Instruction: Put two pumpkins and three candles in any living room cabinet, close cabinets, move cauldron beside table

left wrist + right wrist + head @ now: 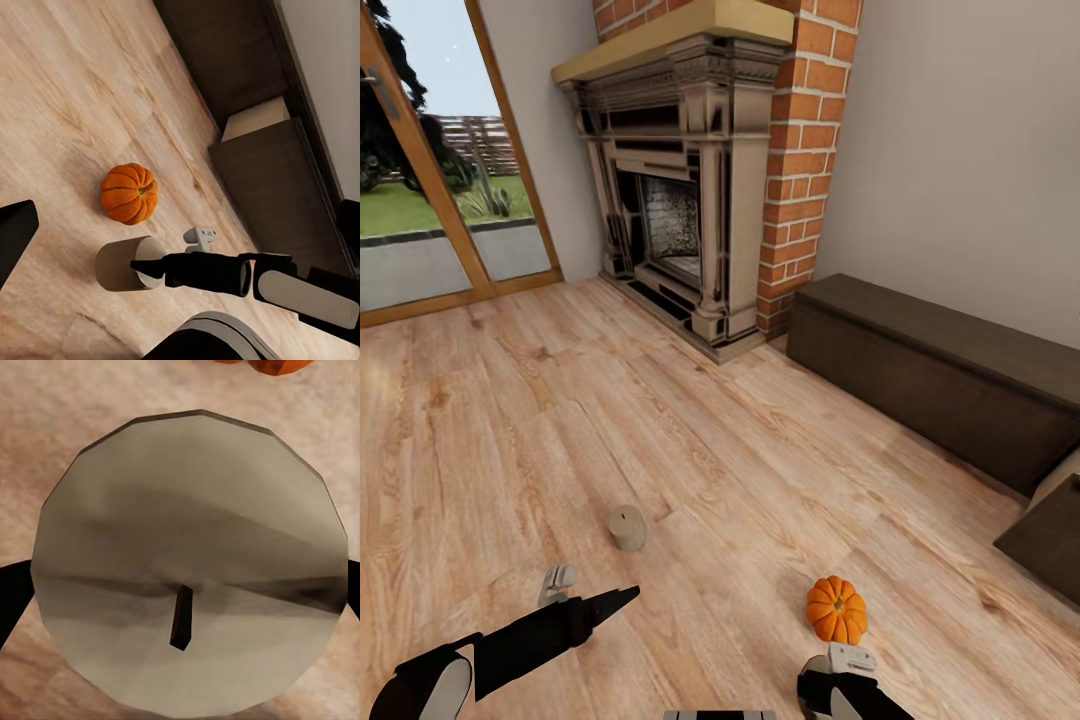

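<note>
Left of the pumpkin (836, 609) on the floor, head view: one candle (627, 527) standing; left tool (618, 600) spread unreadable. Left wrist: second candle (120, 262) just beside pumpkin, at right tool (148, 262). Right wrist: fingers (13, 600) flank it, clamped or not can't tell. Likely light, stiff, waxy; grip the round side.

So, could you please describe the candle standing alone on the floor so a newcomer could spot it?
Start at the brick fireplace and come down the wooden floor towards the robot. The candle is a short beige-grey cylinder with a tiny wick, left of the orange pumpkin.
</note>
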